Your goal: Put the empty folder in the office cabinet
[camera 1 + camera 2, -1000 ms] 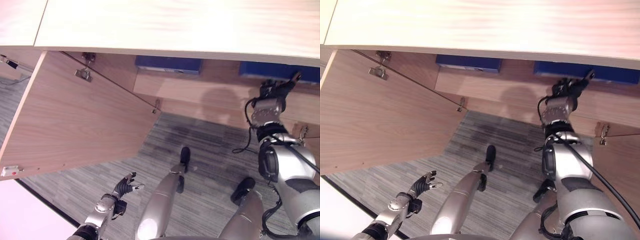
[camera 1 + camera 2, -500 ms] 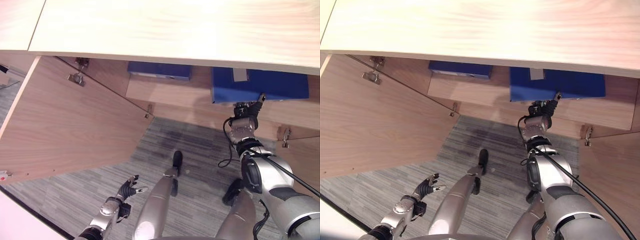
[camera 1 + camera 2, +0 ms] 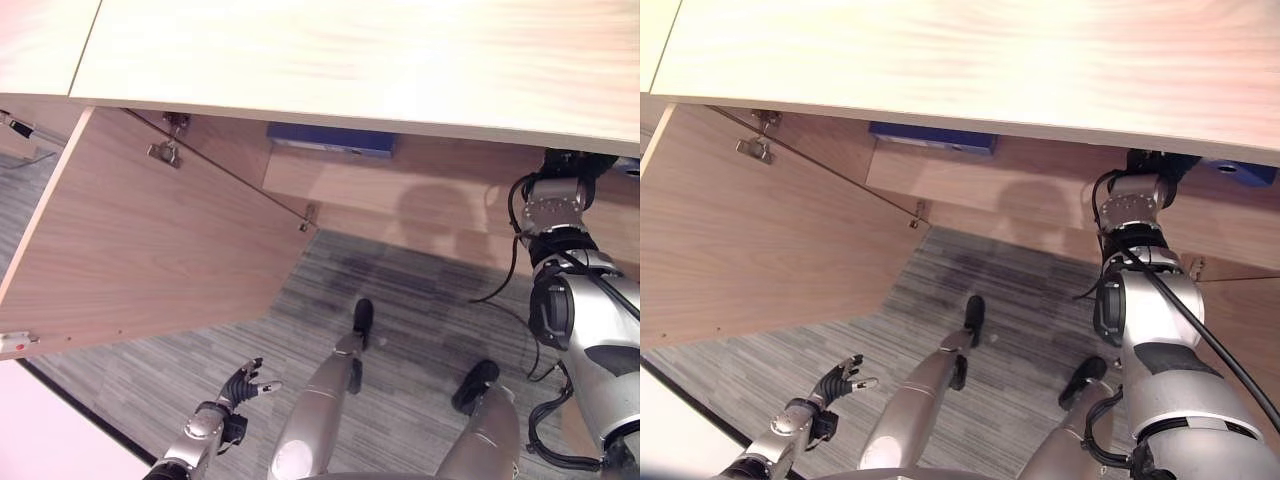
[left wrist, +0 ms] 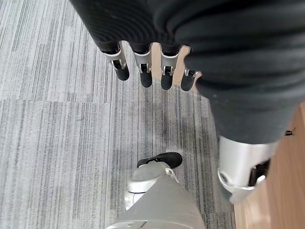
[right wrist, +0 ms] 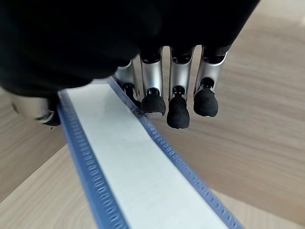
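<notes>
The robot's right hand (image 3: 1152,165) is reached up into the office cabinet (image 3: 420,195), just under the edge of the pale top panel (image 3: 350,50). In its own wrist view the fingers (image 5: 178,102) hang down over the spine of the blue folder (image 5: 138,171), curled at one edge of it, with the thumb on the other side of the spine, so the hand is grasping the folder. The spine carries a long white label between 2 ribbed blue borders, and wood-grain cabinet surface lies behind and around it. From the head views only a small blue corner of that folder (image 3: 1245,171) peeks out beside the hand, inside the cabinet on the robot's right.

A second blue folder (image 3: 330,139) lies further left in the same cabinet, well apart from the hand, tucked under the top panel.

The cabinet door (image 3: 150,240) on the robot's left stands swung wide open, its metal hinges (image 3: 165,150) visible near the top inner edge.

The left hand (image 3: 243,384) hangs low over the grey striped carpet (image 3: 420,300), well away from the cabinet. Its fingers (image 4: 143,71) are relaxed and spread, nothing in them.
</notes>
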You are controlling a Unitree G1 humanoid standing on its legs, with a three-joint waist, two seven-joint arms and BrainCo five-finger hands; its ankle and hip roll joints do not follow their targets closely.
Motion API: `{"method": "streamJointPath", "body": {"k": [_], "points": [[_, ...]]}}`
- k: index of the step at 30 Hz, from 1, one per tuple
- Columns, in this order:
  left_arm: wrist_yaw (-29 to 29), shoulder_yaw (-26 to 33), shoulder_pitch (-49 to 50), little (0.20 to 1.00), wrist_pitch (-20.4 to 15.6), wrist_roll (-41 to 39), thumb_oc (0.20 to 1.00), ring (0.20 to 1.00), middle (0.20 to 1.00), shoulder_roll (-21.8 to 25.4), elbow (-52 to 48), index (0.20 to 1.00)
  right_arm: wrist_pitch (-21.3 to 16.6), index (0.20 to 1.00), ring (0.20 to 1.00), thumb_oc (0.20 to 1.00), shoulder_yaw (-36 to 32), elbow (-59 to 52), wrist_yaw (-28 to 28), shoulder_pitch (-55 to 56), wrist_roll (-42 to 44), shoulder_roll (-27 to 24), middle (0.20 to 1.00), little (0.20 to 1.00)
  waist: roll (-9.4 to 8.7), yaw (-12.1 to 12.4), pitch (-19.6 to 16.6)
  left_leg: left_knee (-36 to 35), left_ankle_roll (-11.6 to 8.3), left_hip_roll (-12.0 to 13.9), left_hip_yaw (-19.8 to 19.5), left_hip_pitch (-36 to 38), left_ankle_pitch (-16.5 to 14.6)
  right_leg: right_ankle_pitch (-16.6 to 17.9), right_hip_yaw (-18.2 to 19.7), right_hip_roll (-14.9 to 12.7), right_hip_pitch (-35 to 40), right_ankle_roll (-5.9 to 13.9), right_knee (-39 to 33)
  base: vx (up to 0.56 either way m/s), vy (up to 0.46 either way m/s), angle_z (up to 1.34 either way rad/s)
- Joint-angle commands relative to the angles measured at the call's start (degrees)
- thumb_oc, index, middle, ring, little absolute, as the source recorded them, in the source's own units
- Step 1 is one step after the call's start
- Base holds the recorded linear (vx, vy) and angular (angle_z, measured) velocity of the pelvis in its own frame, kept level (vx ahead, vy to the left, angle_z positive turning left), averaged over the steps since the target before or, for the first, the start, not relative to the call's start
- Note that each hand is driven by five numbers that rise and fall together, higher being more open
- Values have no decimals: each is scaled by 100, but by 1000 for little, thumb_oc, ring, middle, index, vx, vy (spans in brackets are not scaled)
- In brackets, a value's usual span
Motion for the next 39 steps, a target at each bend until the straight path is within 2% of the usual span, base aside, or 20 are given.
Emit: {"method": "streamJointPath", "body": {"k": [1,5,6,7,9,10,14,15,16,17,20,21,22,23,25,27,28,29,33,39], "points": [[43,160,-87,1000,-34,8,1000,1000,1000,249,129,1000,-125,200,200,200,-100,-522,4,-324,60,-357,200,200,177,112,267,495,-99,84,-49,602,-1430,722,351,67,297,501,-667,-72,11,-3],[40,171,-113,1000,-36,-12,1000,1000,1000,247,163,1000,-131,200,200,200,-76,-556,-49,-392,-28,-392,200,200,171,105,272,464,-97,68,-66,662,-1424,742,338,72,367,499,-704,3,-5,-1],[47,177,-109,1000,-33,-20,1000,1000,1000,263,128,1000,-108,200,200,200,-58,-515,-83,-396,-72,-368,200,200,156,114,229,409,-113,57,-123,768,-1537,629,387,93,464,562,-720,0,0,0],[46,178,-106,1000,-29,-30,1000,1000,1000,268,119,1000,-92,200,200,200,-69,-485,-89,-377,-70,-366,200,200,167,120,264,412,-93,58,-70,727,-1413,757,313,74,438,505,-738,0,0,0],[42,179,-107,1000,-28,-56,1000,1000,1000,273,98,1000,-70,200,200,200,-77,-450,-76,-372,-66,-369,200,200,171,119,262,390,-92,56,-79,747,-1407,767,312,77,456,507,-756,4,0,1],[49,184,-114,1000,-29,-63,1000,1000,1000,266,91,1000,-57,200,200,200,-74,-426,-87,-370,-88,-359,200,200,158,121,224,365,-114,57,-130,802,-1521,642,372,94,512,569,-757,82,-17,0],[68,148,-156,1000,-38,-109,1000,1000,1000,250,46,1000,5,200,200,200,-109,-262,-136,-326,-114,-354,200,200,185,124,287,317,-94,69,-98,762,-1368,789,263,86,491,526,-816,-8,-2,0],[55,104,-181,1000,-55,-120,1000,1000,1000,261,-28,1000,76,200,200,200,-109,-145,-123,-311,-111,-447,200,200,184,133,264,319,-113,64,-158,776,-1469,667,302,97,524,588,-800,-99,17,1],[35,82,-186,1000,-76,-182,1000,1000,1000,288,-160,1000,134,200,200,200,-109,-27,-117,-270,-127,-591,200,200,224,162,321,342,-102,57,-124,658,-1335,788,200,59,449,542,-814,52,-17,2],[33,91,-193,1000,-81,-220,1000,1000,1000,292,-204,1000,144,200,200,200,-110,4,-135,-267,-127,-644,200,200,231,170,293,327,-118,52,-179,674,-1440,659,264,72,464,603,-792,-35,-1,5],[57,35,-179,1000,-119,-275,1000,1000,1000,310,-328,1000,216,200,200,200,-28,92,-265,-280,-348,-796,200,200,315,206,359,345,-95,26,-154,488,-1280,759,217,27,274,538,-742,-60,28,9],[58,4,-195,1000,-129,-283,1000,1000,1000,314,-384,1000,247,200,200,200,-16,165,-298,-278,-382,-809,200,200,336,198,350,345,-110,26,-206,490,-1379,638,298,37,256,598,-698,-24,40,0],[70,-24,-187,1000,-130,-283,1000,1000,1000,316,-420,1000,265,200,200,200,13,214,-320,-286,-410,-815,200,200,358,213,385,359,-92,21,-158,408,-1259,742,245,9,175,540,-684,71,18,7],[79,-50,-201,1000,-132,-278,1000,1000,1000,307,-453,1000,302,200,200,200,29,263,-354,-283,-468,-789,200,200,372,213,357,341,-111,4,-205,427,-1384,594,324,30,180,603,-661,-26,29,10],[96,-62,-206,1000,-135,-278,1000,1000,1000,303,-489,1000,311,200,200,200,35,267,-370,-283,-499,-767,200,200,394,220,360,320,-105,-1,-205,390,-1358,597,333,38,135,598,-659,16,12,8],[113,-47,-236,1000,-148,-350,1000,1000,1000,296,-540,1000,339,200,200,200,95,278,-397,-264,-603,-748,200,200,443,237,385,239,-96,-8,-202,346,-1282,636,334,38,67,597,-686,-55,27,0],[112,-42,-220,1000,-158,-391,1000,1000,1000,298,-577,1000,356,200,200,200,136,269,-413,-250,-687,-760,200,200,477,243,435,202,-74,-7,-159,288,-1140,769,273,18,-8,544,-705,0,0,0],[112,-38,-211,1000,-169,-413,1000,1000,1000,289,-599,1000,382,200,200,200,175,267,-431,-247,-768,-774,200,200,474,245,398,147,-90,-17,-206,339,-1258,631,345,37,17,614,-692,0,0,0],[98,-45,-192,1000,-173,-451,1000,1000,1000,303,-658,1000,471,200,200,200,321,327,-514,-262,-1110,-859,200,200,495,264,425,-26,-73,-35,-219,306,-1159,683,347,39,-59,621,-762,20,-1,0],[117,-66,-168,1000,-195,-488,1000,1000,1000,341,-698,1000,539,200,200,200,490,349,-674,-280,-1492,-922,200,200,459,241,476,-91,-63,-47,-228,325,-1166,673,382,62,-107,620,-775,0,0,0]]}}
